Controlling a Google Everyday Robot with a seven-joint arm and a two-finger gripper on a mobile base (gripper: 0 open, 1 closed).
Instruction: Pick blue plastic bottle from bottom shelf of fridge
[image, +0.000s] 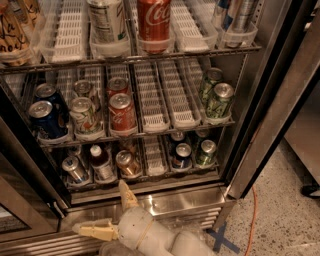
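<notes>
The fridge (260, 125) stands open in the camera view. On its bottom shelf (155, 161), the blue plastic bottle (100, 162) stands upright in the second lane from the left; it looks dark, with a white cap and a pale label. My gripper (111, 207) is low in front of the steel base sill (190, 197), below and slightly right of the bottle. It is open, one finger (127, 194) pointing up toward the shelf, the other (95, 230) pointing left. It holds nothing.
Cans flank the bottle: a silver one (75, 169) on its left, a brown one (127, 163) on its right, dark (182, 154) and green (205, 152) cans further right. The rack above holds blue, pale, red and green cans. An orange cable (252, 210) lies on the floor.
</notes>
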